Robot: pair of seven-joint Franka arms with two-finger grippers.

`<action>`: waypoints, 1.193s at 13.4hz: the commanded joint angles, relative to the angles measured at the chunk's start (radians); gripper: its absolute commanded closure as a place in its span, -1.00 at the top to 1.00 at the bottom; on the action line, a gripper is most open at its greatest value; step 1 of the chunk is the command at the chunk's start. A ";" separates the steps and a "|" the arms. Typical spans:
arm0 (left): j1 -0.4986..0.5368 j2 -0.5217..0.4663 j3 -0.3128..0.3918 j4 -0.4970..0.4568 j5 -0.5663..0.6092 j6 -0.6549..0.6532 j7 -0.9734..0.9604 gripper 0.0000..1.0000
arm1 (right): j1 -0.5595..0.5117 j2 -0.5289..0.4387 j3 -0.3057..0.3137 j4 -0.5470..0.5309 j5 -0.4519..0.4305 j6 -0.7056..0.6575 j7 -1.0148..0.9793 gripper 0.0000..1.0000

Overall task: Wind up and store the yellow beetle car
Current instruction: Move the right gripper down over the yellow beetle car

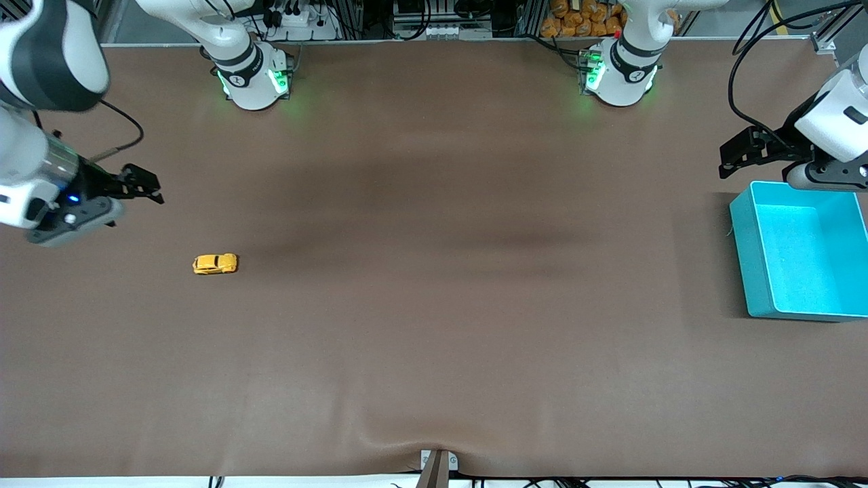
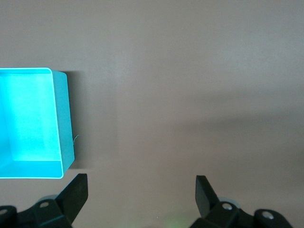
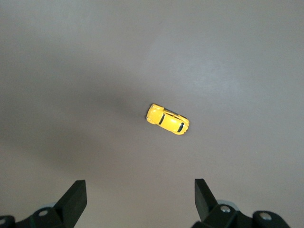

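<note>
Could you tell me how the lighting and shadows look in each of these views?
Front view: soft dark bands cross the brown table; the teal bin casts a shadow toward the toy car. Left wrist view: the bin's inside glows bright. Right wrist view: a faint shadow lies beside the sharp car.

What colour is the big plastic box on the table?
The open plastic bin is bright teal, clearest in the front view.
</note>
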 commanded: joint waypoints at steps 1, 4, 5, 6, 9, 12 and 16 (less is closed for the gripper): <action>0.002 -0.014 0.001 -0.010 -0.013 -0.008 -0.013 1.00 | -0.015 0.083 0.002 0.000 0.008 0.038 -0.211 1.00; 0.002 -0.014 0.001 -0.010 -0.012 -0.008 -0.015 1.00 | -0.044 0.189 0.002 -0.001 0.022 0.089 -0.521 1.00; 0.002 -0.014 0.001 -0.010 -0.012 -0.008 -0.015 1.00 | -0.044 0.213 0.002 -0.009 0.036 0.108 -0.570 1.00; 0.002 -0.014 0.001 -0.010 -0.010 -0.008 -0.015 1.00 | -0.037 0.218 0.002 -0.027 0.036 0.142 -0.618 1.00; 0.002 -0.014 0.002 -0.010 -0.001 -0.008 -0.012 1.00 | 0.005 0.218 0.004 -0.144 0.036 0.329 -0.770 1.00; 0.002 -0.012 0.005 -0.008 0.048 -0.011 -0.003 1.00 | 0.032 0.218 0.004 -0.222 0.034 0.456 -0.897 1.00; 0.004 -0.012 0.005 -0.008 0.048 -0.019 -0.004 1.00 | 0.051 0.241 0.002 -0.273 -0.019 0.555 -1.037 0.91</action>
